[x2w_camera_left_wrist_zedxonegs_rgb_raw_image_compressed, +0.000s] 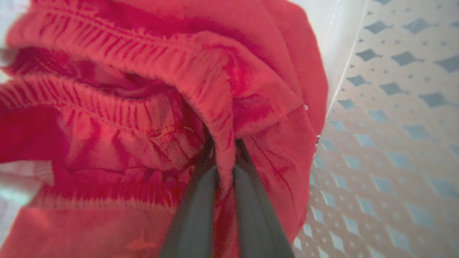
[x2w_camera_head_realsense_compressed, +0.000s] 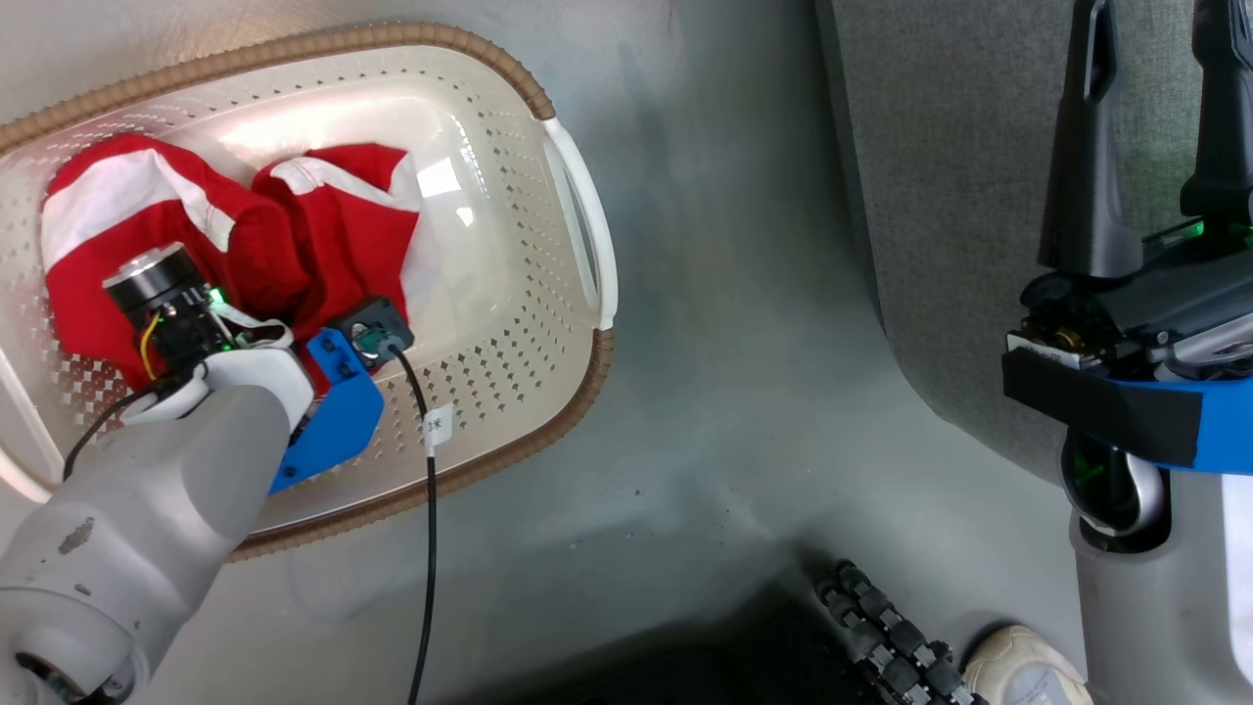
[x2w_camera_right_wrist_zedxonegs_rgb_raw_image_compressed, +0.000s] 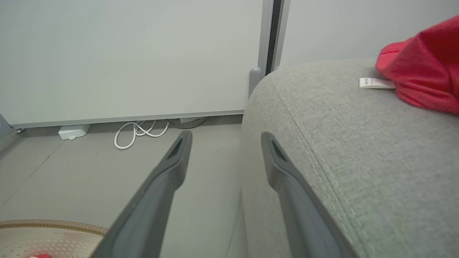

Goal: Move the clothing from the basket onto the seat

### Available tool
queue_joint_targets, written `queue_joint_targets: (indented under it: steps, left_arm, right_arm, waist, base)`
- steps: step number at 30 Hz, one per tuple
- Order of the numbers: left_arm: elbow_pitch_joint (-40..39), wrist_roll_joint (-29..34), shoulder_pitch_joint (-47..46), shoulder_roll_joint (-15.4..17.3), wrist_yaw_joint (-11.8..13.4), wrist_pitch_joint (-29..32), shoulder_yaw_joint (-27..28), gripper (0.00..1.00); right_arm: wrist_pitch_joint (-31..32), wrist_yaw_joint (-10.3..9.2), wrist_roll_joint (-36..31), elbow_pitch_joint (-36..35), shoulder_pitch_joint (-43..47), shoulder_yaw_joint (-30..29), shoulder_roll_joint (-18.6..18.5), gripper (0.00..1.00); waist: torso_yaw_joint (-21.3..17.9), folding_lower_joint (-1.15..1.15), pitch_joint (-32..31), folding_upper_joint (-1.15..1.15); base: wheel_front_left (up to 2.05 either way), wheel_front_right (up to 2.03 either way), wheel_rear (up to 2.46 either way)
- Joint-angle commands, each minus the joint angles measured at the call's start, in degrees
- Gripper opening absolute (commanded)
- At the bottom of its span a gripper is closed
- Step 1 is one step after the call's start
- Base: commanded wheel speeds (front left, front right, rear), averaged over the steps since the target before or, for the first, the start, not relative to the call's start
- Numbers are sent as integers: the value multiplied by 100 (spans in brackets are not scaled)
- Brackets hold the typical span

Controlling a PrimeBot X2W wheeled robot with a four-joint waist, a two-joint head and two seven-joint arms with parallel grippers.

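The cream perforated basket [x2w_camera_head_realsense_compressed: 578, 392] stands on the floor at the left, holding red clothing [x2w_camera_head_realsense_compressed: 294, 235] with white trim. My left arm reaches down into it, and the wrist hides the fingers in the head view. In the left wrist view my left gripper [x2w_camera_left_wrist_zedxonegs_rgb_raw_image_compressed: 225, 143] is shut on a raised fold of the red clothing [x2w_camera_left_wrist_zedxonegs_rgb_raw_image_compressed: 150, 107]. My right gripper [x2w_camera_head_realsense_compressed: 1160, 39] stands open and empty over the grey seat [x2w_camera_head_realsense_compressed: 959, 196]. In the right wrist view the right gripper [x2w_camera_right_wrist_zedxonegs_rgb_raw_image_compressed: 226, 138] hangs at the seat's [x2w_camera_right_wrist_zedxonegs_rgb_raw_image_compressed: 358, 143] rounded edge. Another red garment [x2w_camera_right_wrist_zedxonegs_rgb_raw_image_compressed: 426, 71] with a white tag [x2w_camera_right_wrist_zedxonegs_rgb_raw_image_compressed: 374, 83] lies on the seat.
A black cable [x2w_camera_head_realsense_compressed: 431, 548] runs from my left wrist across the basket rim and floor. My dark base and a ridged wheel [x2w_camera_head_realsense_compressed: 881, 627] sit at the bottom, beside a white rounded object [x2w_camera_head_realsense_compressed: 1023, 671]. A white cord [x2w_camera_right_wrist_zedxonegs_rgb_raw_image_compressed: 140, 130] lies by the wall.
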Motion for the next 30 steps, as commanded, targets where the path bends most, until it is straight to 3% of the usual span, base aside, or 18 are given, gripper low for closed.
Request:
queue_joint_targets:
  steps: [1,13,30]
  left_arm:
    - [-25,22,-14,-26,1,-48,-14,0]
    - [-132,-515,48,-382,1,-697,-13,0]
    - [-32,-1928,143,-1106,1,-2568,69,0]
  right_arm:
    - [-20,1,-40,-17,-49,1,28,100]
    - [-20,1,-117,105,9,-92,15,100]
    - [-21,1,-173,596,500,-205,-285,100]
  waist:
    - [18,0,-31,0]
    - [283,0,-619,0]
    - [1035,0,-2523,0]
  base:
    - [0,0,0]
    - [0,0,0]
    - [0,0,0]
